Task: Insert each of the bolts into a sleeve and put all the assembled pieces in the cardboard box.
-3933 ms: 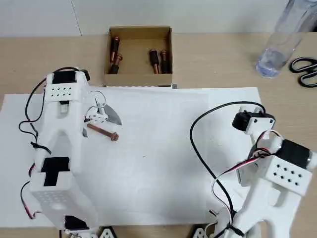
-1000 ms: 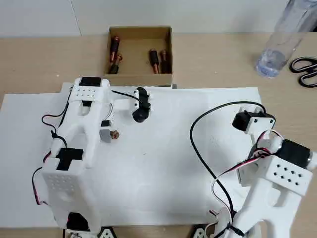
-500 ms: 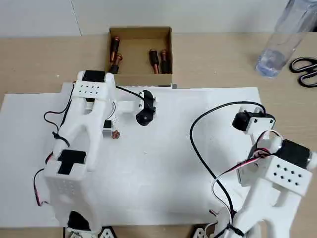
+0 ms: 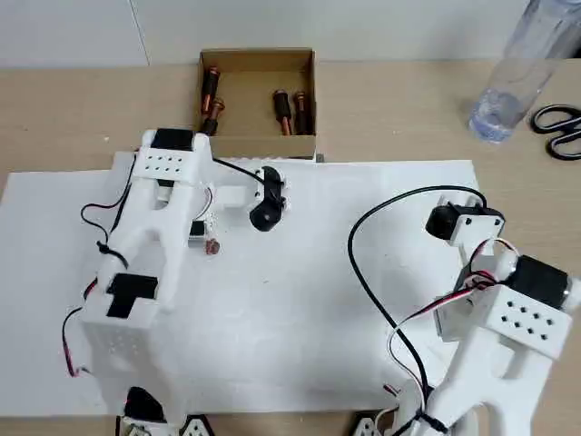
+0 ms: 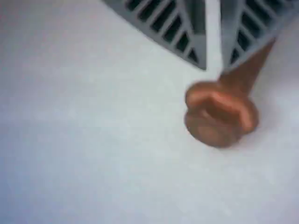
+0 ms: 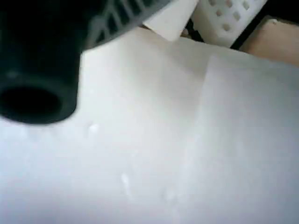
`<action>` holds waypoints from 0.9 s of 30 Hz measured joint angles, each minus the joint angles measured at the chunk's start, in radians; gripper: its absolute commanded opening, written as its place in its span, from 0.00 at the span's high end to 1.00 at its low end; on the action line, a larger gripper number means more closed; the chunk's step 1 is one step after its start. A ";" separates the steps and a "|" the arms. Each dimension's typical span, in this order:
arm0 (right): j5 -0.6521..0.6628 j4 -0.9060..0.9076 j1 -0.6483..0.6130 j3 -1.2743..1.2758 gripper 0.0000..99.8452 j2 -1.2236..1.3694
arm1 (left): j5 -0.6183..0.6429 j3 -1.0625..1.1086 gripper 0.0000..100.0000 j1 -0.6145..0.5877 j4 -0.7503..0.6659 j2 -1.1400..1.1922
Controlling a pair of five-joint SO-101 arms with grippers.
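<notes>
A copper bolt lies on the white paper, its head poking out beside the left arm. My left gripper is down over it, grey fingers almost together and the shaft running under one tip. My right gripper holds a black hollow sleeve just above the paper, near the right arm. At the table's far side stands the cardboard box with several assembled pieces inside.
White paper covers the work area. A clear plastic bottle and black scissors sit at the far right. The right arm's black cable loops over the paper.
The left arm swung from beside the bolt to over it, covering all but the head, then crept slightly right. The right arm has not moved.
</notes>
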 measured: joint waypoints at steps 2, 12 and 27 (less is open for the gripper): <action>0.000 0.000 0.000 0.000 1.00 0.000 | 0.000 0.000 0.87 -0.003 -0.023 0.017; 0.000 0.000 0.000 0.000 1.00 0.000 | 0.000 -0.002 0.84 -0.008 -0.121 0.095; 0.000 0.000 0.000 0.000 1.00 0.000 | -0.002 -0.034 1.00 -0.006 -0.117 0.138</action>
